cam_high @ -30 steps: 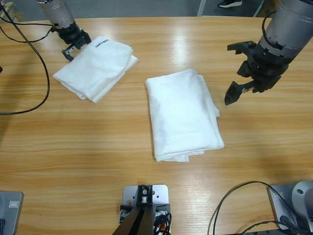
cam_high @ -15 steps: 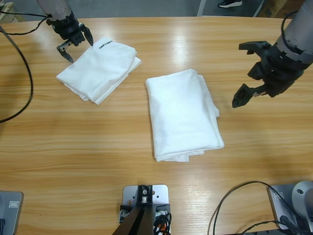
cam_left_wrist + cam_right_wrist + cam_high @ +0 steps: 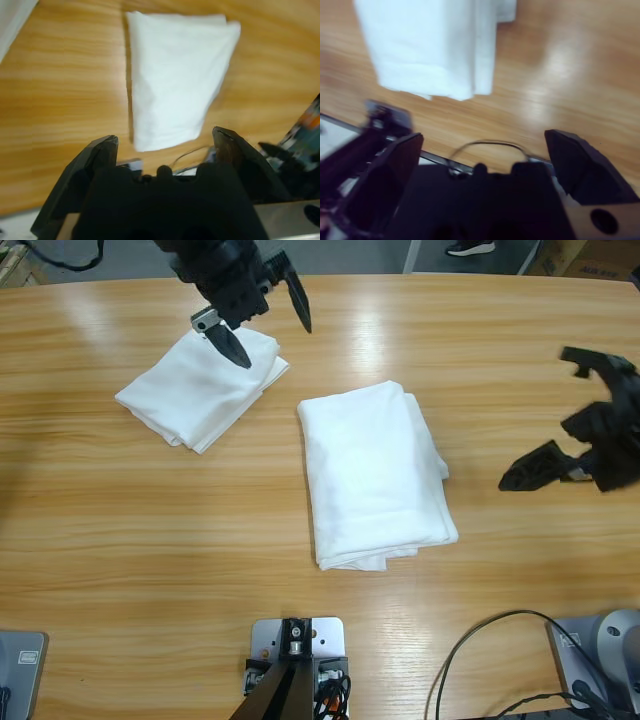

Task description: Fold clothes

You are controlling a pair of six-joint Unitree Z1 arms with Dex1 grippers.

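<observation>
Two white T-shirts lie folded on the wooden table [image 3: 120, 520]. One folded shirt [image 3: 372, 472] sits in the middle, a smaller folded shirt [image 3: 195, 390] at the back left. My left gripper [image 3: 274, 342] hangs open above the back-left shirt's far right corner, holding nothing; it hides any lettering there. The left wrist view looks past the open left gripper [image 3: 165, 136] at the middle shirt [image 3: 175, 75]. My right gripper [image 3: 534, 418] is open and empty over bare wood near the right edge, well clear of the middle shirt. In the right wrist view the right gripper [image 3: 482, 136] faces that shirt's end [image 3: 425, 45].
A black cable [image 3: 470, 645] loops on the table at the front right. The table's far edge [image 3: 400, 276] runs along the top, with grey floor and a shoe [image 3: 470, 248] beyond it. Bare wood lies to the left and front of the shirts.
The left gripper has risen and swung right from the back-left shirt's far corner, now covering its lettering. The right gripper has drawn away to the right and slightly toward the front.
</observation>
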